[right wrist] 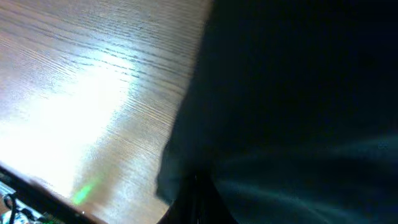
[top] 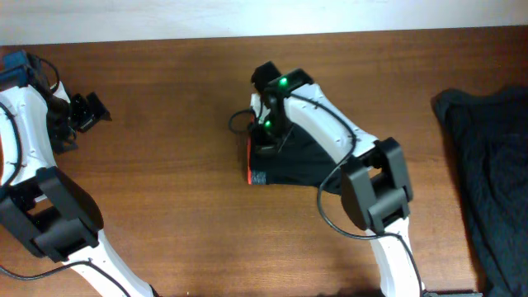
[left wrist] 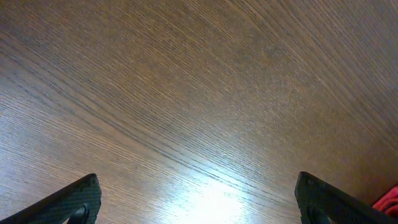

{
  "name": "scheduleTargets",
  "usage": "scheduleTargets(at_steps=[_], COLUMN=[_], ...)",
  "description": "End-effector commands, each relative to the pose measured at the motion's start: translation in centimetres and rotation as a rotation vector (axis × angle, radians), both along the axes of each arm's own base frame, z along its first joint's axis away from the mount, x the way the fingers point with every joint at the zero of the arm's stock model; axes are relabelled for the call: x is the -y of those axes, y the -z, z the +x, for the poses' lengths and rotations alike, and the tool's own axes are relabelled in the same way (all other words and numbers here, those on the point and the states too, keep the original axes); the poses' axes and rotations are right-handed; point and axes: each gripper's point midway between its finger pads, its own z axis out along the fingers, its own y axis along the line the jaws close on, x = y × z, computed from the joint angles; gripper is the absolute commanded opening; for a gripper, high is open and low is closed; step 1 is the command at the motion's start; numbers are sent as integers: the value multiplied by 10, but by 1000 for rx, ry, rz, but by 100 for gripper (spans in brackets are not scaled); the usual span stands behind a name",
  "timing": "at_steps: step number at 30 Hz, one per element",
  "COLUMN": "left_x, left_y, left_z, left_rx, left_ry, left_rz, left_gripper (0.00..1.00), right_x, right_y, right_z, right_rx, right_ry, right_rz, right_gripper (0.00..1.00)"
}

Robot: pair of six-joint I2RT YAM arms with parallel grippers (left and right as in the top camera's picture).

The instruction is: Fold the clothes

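Right arm hides much of the black trousers, blurred dark up close.

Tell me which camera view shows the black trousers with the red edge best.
The overhead view: the trousers appear as a compact bundle, red edge visible, partly under the right arm. The right wrist view shows only dark fabric close up; the left wrist view, only a red scrap of another cloth.

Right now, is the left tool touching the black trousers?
Apart. The overhead view shows the left tool far left, with a wide stretch of bare table between it and the bundled black trousers.
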Motion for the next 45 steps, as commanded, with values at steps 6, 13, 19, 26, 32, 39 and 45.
scheduleTargets(at_steps=[6,13,19,26,32,39,45], left_x=[-3,-3,-3,-3,-3,-3,-3], left_y=[-15,-15,-15,-15,-15,-15,-15], left_z=[2,2,2,2,2,2,2], left_rx=[36,36,36,36,36,36,36], left_ry=[6,6,6,6,6,6,6], left_rz=[21,21,21,21,21,21,21], left_gripper=[99,99,99,99,99,99,99], right_x=[-33,-27,-2,37,35,24,17], right_y=[0,-42,-105,-95,-65,-28,15], right_z=[-10,10,35,61,72,79,80], right_rx=[47,66,155,170,167,192,191], right_ry=[-58,-30,5,99,107,116,139], right_rz=[18,147,272,235,234,229,229], right_gripper=[5,4,4,4,4,4,5])
